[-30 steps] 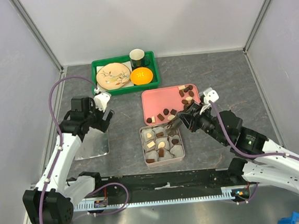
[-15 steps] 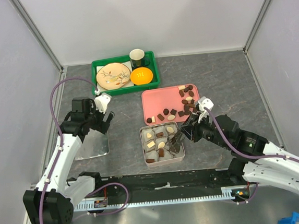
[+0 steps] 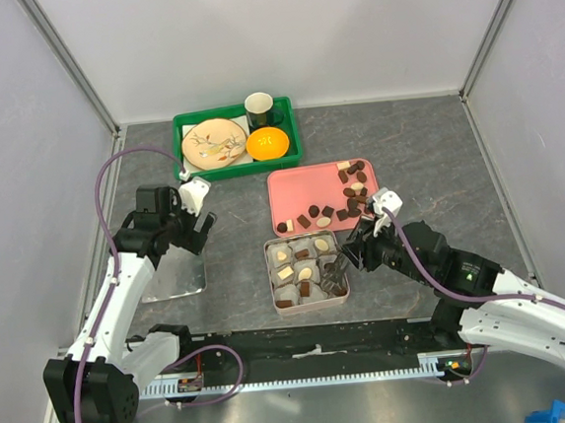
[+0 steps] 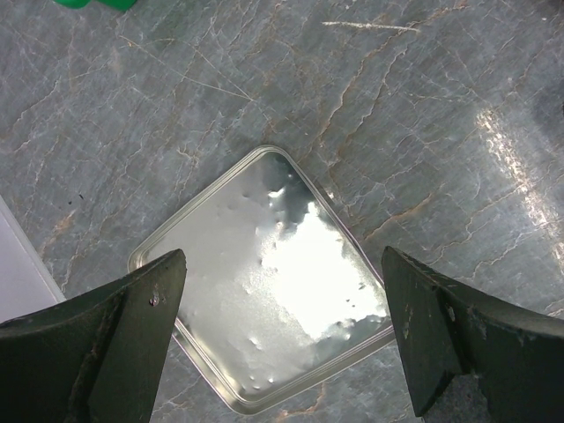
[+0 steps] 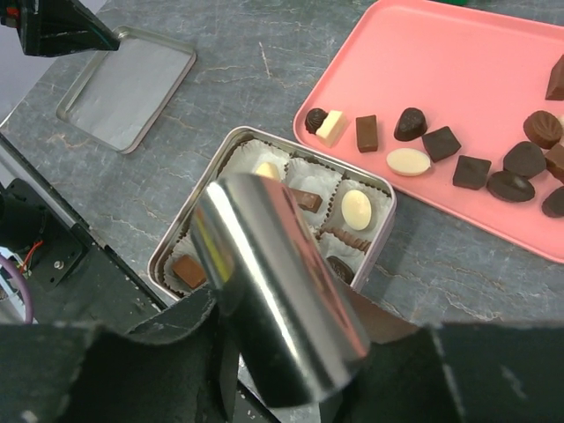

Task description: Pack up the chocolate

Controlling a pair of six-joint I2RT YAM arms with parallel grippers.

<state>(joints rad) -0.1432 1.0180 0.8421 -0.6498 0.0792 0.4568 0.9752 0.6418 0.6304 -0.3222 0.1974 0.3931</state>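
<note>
Surface: grey stone-patterned tabletop (image 3: pixel 426 149), brown veins, glare patches noted. It is enclosed on three sides by pale panels (image 3: pixel 297 32) set in aluminium posts (image 3: pixel 72 67).

Left gripper (image 4: pixel 282 264): fingers are spread wide, with nothing held. A shiny tin lid (image 4: pixel 256 308) is seen lying flat on the tabletop directly beneath it, framed between the two fingers and apart from both.

Right gripper (image 5: pixel 300 339): clamped around a shiny metal tool (image 5: pixel 264 264), which projects forward from the fingers. An open tin (image 5: pixel 388 211) lined with white paper cups (image 5: pixel 308 167) is seen under the tool; contact cannot be told.

The chocolate (image 5: pixel 410 161): several pieces are seated in the cups below the tool. The rest is scattered on a pink tray (image 5: pixel 441 62) just beyond the tin, ahead and right of this gripper.

A green tray (image 3: pixel 242 169) is noted near the far panel, well apart from both grippers.
</note>
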